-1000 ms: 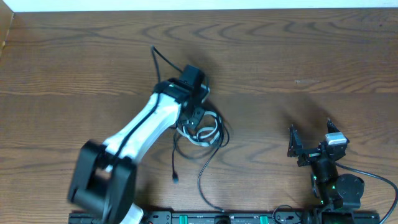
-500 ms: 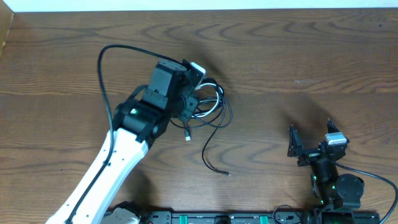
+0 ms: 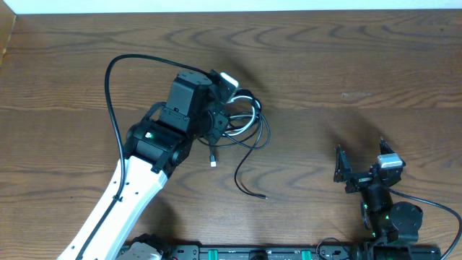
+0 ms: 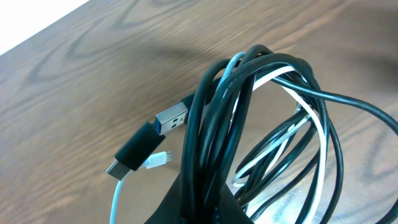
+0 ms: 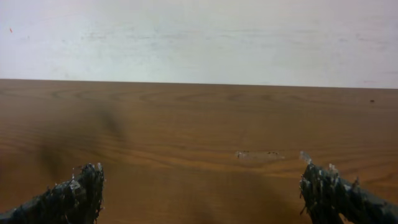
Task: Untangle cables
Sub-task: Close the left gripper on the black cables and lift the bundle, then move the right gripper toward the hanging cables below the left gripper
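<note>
Overhead and wrist views of the wooden table (image 3: pixel 361 58). The left gripper (image 3: pixel 219 121) is reaching over the middle of the table, slightly left of centre, and is pinching the cables (image 3: pixel 249 124) with its jaws pressed together on the bundle. In the left wrist view the cables (image 4: pixel 249 118) are rising out of the left gripper (image 4: pixel 205 208) at the bottom edge as a tangled loop of several black cords with one white cord threaded through them. A silver-tipped flat plug (image 4: pixel 171 118) is sticking out to the left of the loop, and a small white connector (image 4: pixel 158 160) is showing just beside a black plug body (image 4: pixel 134 149) below it; whether these ends are touching the table cannot be told.

From overhead, one loose black tail (image 3: pixel 249 180) is trailing from the bundle toward the near edge, and a short end with a pale tip (image 3: pixel 213 162) is hanging just near of the gripper. The arm's own thick black cable (image 3: pixel 110 79) is arching to the left of the bundle.

The right gripper (image 3: pixel 361 162) is sitting near the right near corner, well apart from the cables, with its jaws spread wide. In the right wrist view the right gripper (image 5: pixel 202 183) is holding nothing, and only bare wood is lying between its dark fingertips (image 5: pixel 84 183).
</note>
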`<state>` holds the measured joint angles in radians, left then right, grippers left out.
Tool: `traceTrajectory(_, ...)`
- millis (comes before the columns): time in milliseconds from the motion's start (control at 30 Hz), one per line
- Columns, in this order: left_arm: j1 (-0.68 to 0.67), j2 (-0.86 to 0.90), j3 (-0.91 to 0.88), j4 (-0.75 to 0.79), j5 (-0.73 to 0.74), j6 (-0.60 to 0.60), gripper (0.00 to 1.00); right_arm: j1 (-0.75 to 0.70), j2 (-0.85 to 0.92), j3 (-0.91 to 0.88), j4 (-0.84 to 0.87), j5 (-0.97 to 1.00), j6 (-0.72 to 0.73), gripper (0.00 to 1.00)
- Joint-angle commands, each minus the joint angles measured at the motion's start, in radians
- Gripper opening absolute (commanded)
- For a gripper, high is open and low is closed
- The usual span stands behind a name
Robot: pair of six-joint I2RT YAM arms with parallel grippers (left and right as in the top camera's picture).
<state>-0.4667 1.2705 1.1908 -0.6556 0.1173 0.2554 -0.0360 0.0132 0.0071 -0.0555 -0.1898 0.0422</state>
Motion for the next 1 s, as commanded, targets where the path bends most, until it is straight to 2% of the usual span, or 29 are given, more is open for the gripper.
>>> traceTrajectory(0, -0.002, -0.018, 0.027, 0.018, 0.137, 0.105, 0.07, -0.003, 0.002, -0.002, 0.005, 0.005, 0.009, 0.99)
traceTrajectory(167, -0.002, -0.018, 0.027, 0.035, 0.137, 0.107, 0.08, -0.003, 0.002, -0.002, 0.032, -0.012, 0.011, 0.99)
traceTrajectory(400, -0.002, -0.018, 0.027, 0.066, 0.138, 0.107, 0.07, -0.003, 0.002, 0.023, 0.127, -0.273, 0.053, 0.99)
traceTrajectory(600, -0.002, -0.018, 0.027, 0.067, 0.141, 0.108, 0.07, -0.003, 0.008, 0.192, -0.067, -0.303, 0.042, 0.99)
traceTrajectory(800, -0.002, -0.018, 0.027, 0.071, 0.318, 0.209, 0.07, -0.003, 0.090, 0.407, -0.261, -0.367, -0.003, 0.99)
traceTrajectory(967, -0.009, -0.018, 0.027, 0.071, 0.375, 0.243, 0.08, -0.003, 0.229, 0.559, -0.389, -0.468, -0.007, 0.99)
